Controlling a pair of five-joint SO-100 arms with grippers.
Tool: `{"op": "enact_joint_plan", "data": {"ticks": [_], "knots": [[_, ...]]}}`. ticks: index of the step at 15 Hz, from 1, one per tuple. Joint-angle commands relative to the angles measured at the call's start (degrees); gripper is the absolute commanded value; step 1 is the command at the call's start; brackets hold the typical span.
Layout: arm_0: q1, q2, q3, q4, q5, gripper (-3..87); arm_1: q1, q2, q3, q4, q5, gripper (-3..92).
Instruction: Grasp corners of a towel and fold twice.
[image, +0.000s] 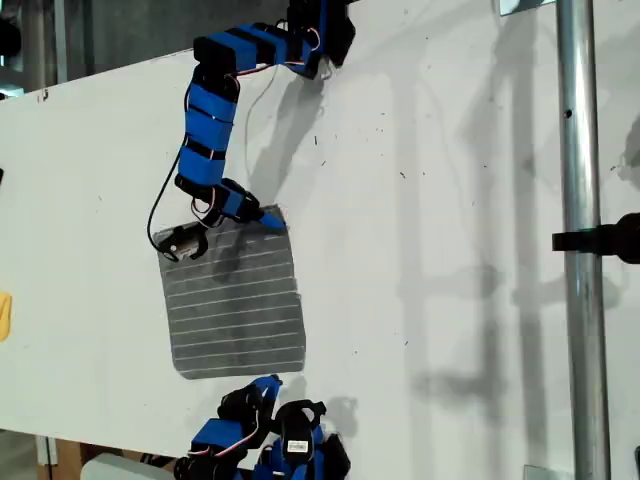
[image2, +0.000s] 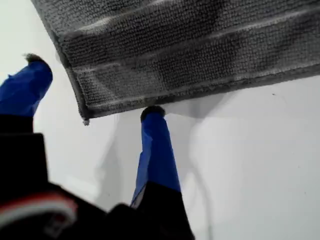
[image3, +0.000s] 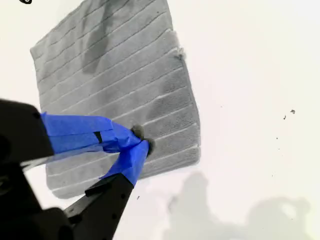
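The towel (image: 235, 300), grey with thin pale stripes, lies flat on the white worktop (image: 430, 300). It looks soft, light and limp, so pinch right at a corner (image2: 86, 116). My first gripper (image2: 92, 86) has its fingers spread at that corner. My second gripper (image3: 140, 142) has its fingers pressed together, apparently holding nothing.

Exterior view: overhead, looking nearly straight down on the white surface (image: 450, 300), far enough to take in both arms and the whole towel (image: 235, 300). First wrist view: low and very close, looking along my first gripper (image2: 90, 92) at one towel (image2: 190, 50) edge and corner. Second wrist view: higher, angled down past my second gripper (image3: 140, 140); whole towel (image3: 110, 80) in frame. All three share the towel.
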Motion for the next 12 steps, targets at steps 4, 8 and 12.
{"op": "enact_joint_plan", "data": {"ticks": [4,8,12], "knots": [[0.09,0.70,0.09,0.26,-0.88,-2.9,1.32,-3.16,-2.99,-4.57,-1.14,27.9],[-0.26,0.70,1.93,-0.26,-2.02,-2.9,0.53,-4.39,-4.04,-4.92,0.35,-0.2],[-1.76,-0.79,2.46,-0.70,-0.18,-2.9,0.00,-4.31,-4.57,-5.01,0.88,-0.2]]}}
